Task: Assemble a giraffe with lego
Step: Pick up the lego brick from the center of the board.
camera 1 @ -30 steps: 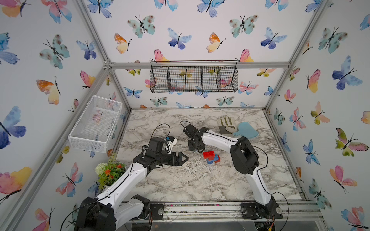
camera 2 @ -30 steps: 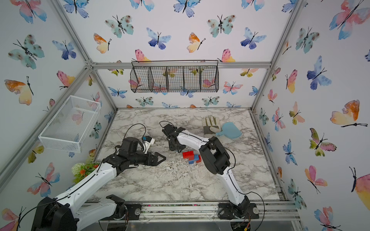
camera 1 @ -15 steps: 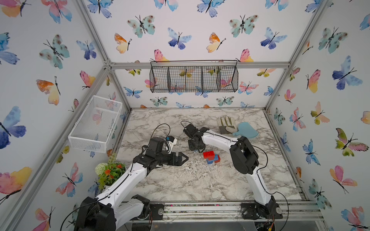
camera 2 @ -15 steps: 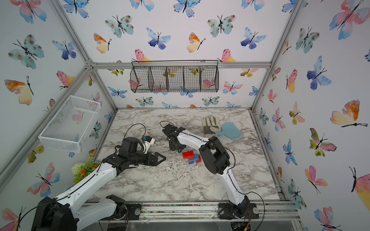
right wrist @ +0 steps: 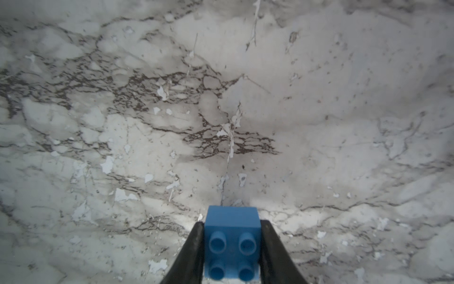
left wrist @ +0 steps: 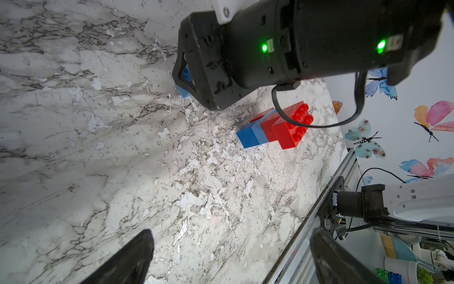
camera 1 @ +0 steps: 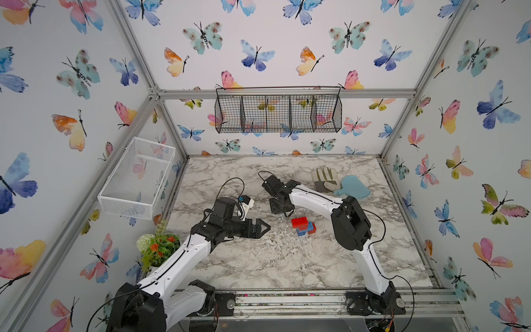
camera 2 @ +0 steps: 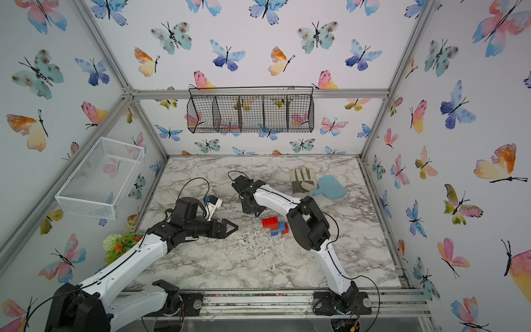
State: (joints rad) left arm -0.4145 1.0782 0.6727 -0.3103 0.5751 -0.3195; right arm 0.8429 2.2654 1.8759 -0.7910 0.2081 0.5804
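Top views: marble worktop (camera 1: pixel 258 267) (camera 2: pixel 227 264) carries a cluster (camera 1: pixel 303 226) (camera 2: pixel 275 225) of joined red and blue bricks near its middle, a little toward the right edge; seen in both top views. Right gripper (camera 1: pixel 283 213) (camera 2: pixel 253 211) points down at the worktop just past the cluster on its far-left side and apart from it; its jaws are hidden under the wrist here. Left gripper (camera 1: pixel 265 228) (camera 2: pixel 233 228) lies about level over the worktop with its tip aimed toward the cluster and a clear gap between them; it is seen edge-on, so the jaw state is not readable here. Glove (camera 1: pixel 324 179) and paddle (camera 1: pixel 355 187) lie just beside each other toward the far right corner. Plant (camera 1: pixel 158 244) sits at the left edge, toward the front. White basket (camera 1: pixel 138 178) hangs on the left wall, wire basket (camera 1: pixel 278 113) on the back wall. Left wrist view: left gripper (left wrist: pixel 231 258) fingers stand well apart with nothing between them. Ahead, the right gripper (left wrist: pixel 194 83) sits over a blue brick (left wrist: pixel 183 92), of which only a corner shows, low at the worktop (left wrist: pixel 98 147); cannot tell whether the brick touches the surface. The cluster (left wrist: pixel 275 127) lies near it, apart, with a blue end, a red end and one red studded face showing. Right wrist view: right gripper (right wrist: pixel 232 225) is clamped on the blue brick (right wrist: pixel 232 243), one finger on each side face, four studs toward the camera. The worktop (right wrist: pixel 294 98) beyond it is marble with chipped patches.
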